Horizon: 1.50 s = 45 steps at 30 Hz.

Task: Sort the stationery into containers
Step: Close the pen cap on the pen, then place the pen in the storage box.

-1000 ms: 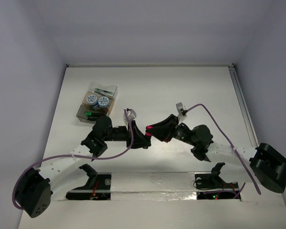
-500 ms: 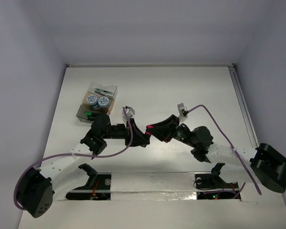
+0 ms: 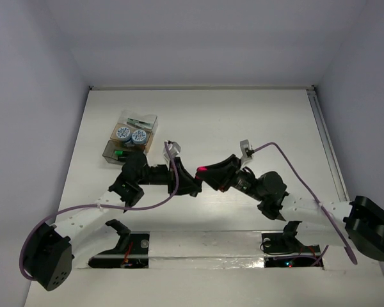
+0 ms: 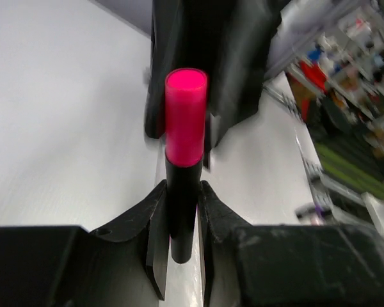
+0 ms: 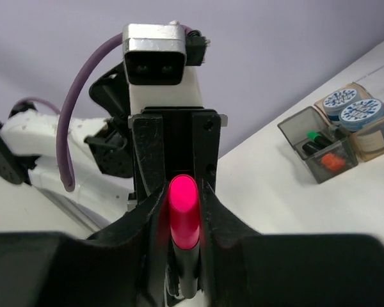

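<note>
Progress: one item is outstanding. The short black marker with a pink end (image 4: 184,167) is not boxed yet. It sits mid-worktop, off the surface, between the two hands.

Beyond and to the left on the white worktop (image 3: 243,121) is the cluster of small clear plastic boxes (image 3: 130,137):
- Nearest smoky box (image 5: 315,148): holds a green-ended marker (image 5: 315,136) and an orange-ended marker (image 5: 333,161).
- Tan-based box behind it: the two round blue-white discs (image 3: 130,134) lie side by side in it.
- Farthest box (image 3: 139,120): holds thin dark items, probably the pens, though they are too small to confirm.
- No tiny pink piece is discernible.

Judgement: the sort is nearly finished. The pink marker has to go in with its fellows.

Pose: both arms reach inward from their bases at the near edge, elbows out, wrists meeting nose to nose at the centre.
- Left hand (image 4: 181,188): clamped narrow on the marker's black barrel, with the pink end projecting toward the other hand.
- Right hand (image 5: 181,192): fingers on either side of the marker's pink end; whether they are gripping it or letting it go cannot be told.

This reads as a handover; which hand gives and which takes cannot be told.
</note>
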Available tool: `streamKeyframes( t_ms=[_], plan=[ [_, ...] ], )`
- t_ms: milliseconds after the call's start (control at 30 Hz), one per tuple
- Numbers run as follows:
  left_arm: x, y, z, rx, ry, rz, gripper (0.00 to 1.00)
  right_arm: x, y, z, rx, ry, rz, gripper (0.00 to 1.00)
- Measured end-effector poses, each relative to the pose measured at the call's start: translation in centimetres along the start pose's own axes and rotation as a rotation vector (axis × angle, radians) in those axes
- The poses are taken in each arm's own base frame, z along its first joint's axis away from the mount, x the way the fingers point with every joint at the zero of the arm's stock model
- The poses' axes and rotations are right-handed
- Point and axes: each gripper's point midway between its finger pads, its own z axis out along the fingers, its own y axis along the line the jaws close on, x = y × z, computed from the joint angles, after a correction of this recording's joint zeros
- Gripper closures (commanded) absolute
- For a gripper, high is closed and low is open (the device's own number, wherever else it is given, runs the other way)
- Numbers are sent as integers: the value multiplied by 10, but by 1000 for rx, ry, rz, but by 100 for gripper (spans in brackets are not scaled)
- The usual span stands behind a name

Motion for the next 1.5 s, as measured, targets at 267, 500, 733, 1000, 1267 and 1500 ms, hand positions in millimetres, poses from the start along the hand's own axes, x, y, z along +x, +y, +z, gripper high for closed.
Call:
streamKeyframes(
  t_ms=[267,500,733,1000,1267,1500],
  plan=[
    [-91,18,-13,-176,-362,178,100,43,15,-24,112,185,91,5],
    [-113,48,-24,-331,-494,162,100,-19,20,-43,202,-6,51,1],
    [-134,128,-70,-714,-669,-3,100,-15,-6,-60,341,-5,24,6],
    [-133,197,-194,-1152,-993,-250,100,55,-67,-92,578,221,4,1],
    [-75,227,-252,-1418,-1059,-446,100,74,-81,-99,640,301,-12,0],
    [-32,249,-275,-1564,-1021,-591,100,77,-83,-100,649,321,-21,0]
  ],
)
